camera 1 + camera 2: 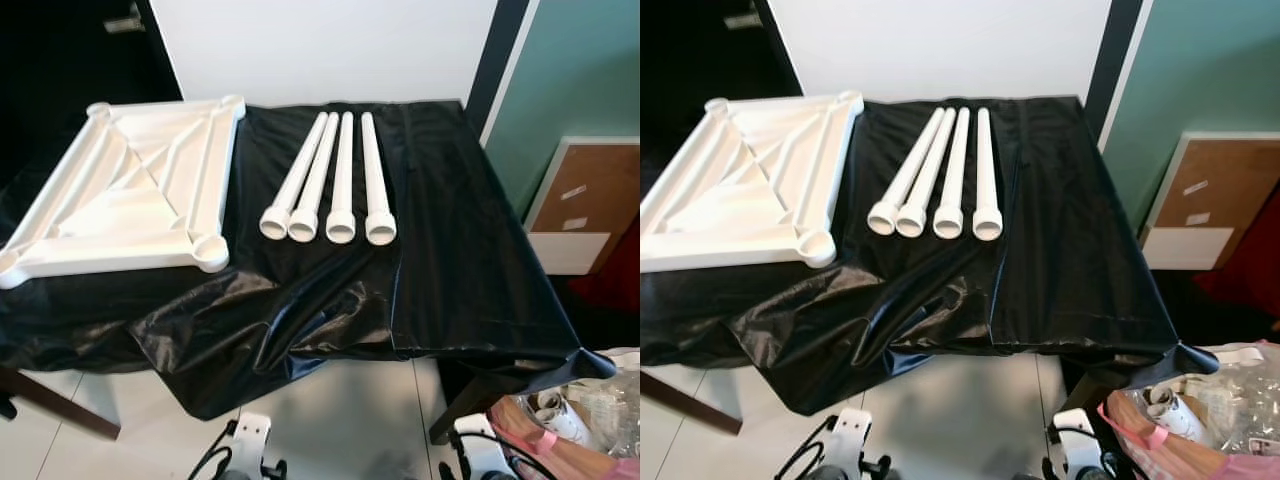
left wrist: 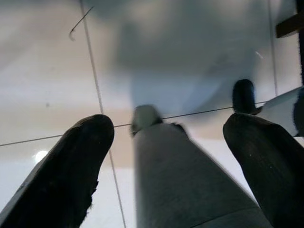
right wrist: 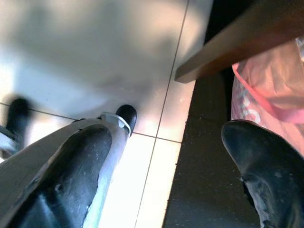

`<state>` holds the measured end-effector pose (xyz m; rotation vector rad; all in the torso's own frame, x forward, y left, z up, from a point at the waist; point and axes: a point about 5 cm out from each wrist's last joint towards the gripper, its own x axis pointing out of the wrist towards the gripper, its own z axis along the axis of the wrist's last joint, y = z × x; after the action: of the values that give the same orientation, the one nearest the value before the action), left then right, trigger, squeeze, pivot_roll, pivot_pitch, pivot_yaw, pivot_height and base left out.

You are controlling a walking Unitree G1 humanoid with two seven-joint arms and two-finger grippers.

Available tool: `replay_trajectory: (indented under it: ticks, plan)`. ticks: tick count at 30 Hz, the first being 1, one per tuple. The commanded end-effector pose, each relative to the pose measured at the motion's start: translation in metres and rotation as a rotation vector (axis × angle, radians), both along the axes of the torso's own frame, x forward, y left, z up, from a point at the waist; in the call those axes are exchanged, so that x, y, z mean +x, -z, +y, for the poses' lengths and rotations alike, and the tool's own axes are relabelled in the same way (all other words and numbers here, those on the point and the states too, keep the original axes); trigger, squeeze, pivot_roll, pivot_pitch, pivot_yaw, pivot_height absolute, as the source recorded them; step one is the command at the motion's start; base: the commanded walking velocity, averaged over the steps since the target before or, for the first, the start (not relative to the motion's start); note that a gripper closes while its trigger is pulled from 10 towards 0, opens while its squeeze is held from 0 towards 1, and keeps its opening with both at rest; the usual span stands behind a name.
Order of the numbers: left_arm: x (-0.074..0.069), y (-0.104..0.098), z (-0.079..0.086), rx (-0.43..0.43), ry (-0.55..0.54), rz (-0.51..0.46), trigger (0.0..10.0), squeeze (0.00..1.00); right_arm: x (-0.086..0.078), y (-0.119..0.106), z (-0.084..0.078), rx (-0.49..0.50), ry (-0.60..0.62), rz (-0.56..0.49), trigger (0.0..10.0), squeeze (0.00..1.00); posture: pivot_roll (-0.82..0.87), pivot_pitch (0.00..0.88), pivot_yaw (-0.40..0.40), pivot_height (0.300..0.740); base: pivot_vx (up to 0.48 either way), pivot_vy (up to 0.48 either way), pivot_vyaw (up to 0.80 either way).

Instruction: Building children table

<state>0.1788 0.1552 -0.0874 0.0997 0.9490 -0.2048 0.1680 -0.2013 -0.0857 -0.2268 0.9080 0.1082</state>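
A white square tabletop [image 1: 130, 190] lies upside down on the left half of a table draped in black cloth [image 1: 460, 250], its round leg sockets facing up. Several white tube legs [image 1: 340, 180] lie side by side in the middle of the cloth, wide ends toward me. Both arms hang low in front of the table. My left gripper [image 2: 171, 128] points down at the tiled floor, open and holding nothing. My right gripper [image 3: 168, 137] also hangs open over the floor beside a wooden table leg [image 3: 237, 42].
A pink bag [image 1: 580, 425] full of clutter sits on the floor at the table's near right corner. A cork-and-white board [image 1: 580, 205] leans on the green wall to the right. The black cloth [image 1: 870, 340] droops over the front edge.
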Motion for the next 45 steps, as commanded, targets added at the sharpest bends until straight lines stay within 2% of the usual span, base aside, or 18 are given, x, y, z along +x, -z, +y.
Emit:
replay_trajectory:
  ticks: [1,17,45]
  plan:
    - [-0.007,0.0032,0.0064,0.018,-0.007,0.029,10.0,0.0,-0.0039,0.003,0.0065,0.016,-0.013,0.022,10.0,0.0,-0.03,0.014,0.006,0.74,0.0,0.319,0.0]
    - [-0.0065,0.0029,0.0085,0.027,0.0,0.03,10.0,0.0,-0.004,0.0033,0.0089,0.019,-0.02,0.022,10.0,0.0,-0.02,0.0,0.011,0.74,0.0,0.315,0.0]
    - [-0.0031,0.0015,0.0077,0.043,0.027,0.022,10.0,0.0,-0.0031,0.0035,0.0107,0.023,-0.009,0.024,10.0,0.0,-0.03,0.0,0.01,0.74,0.0,0.0,0.0]
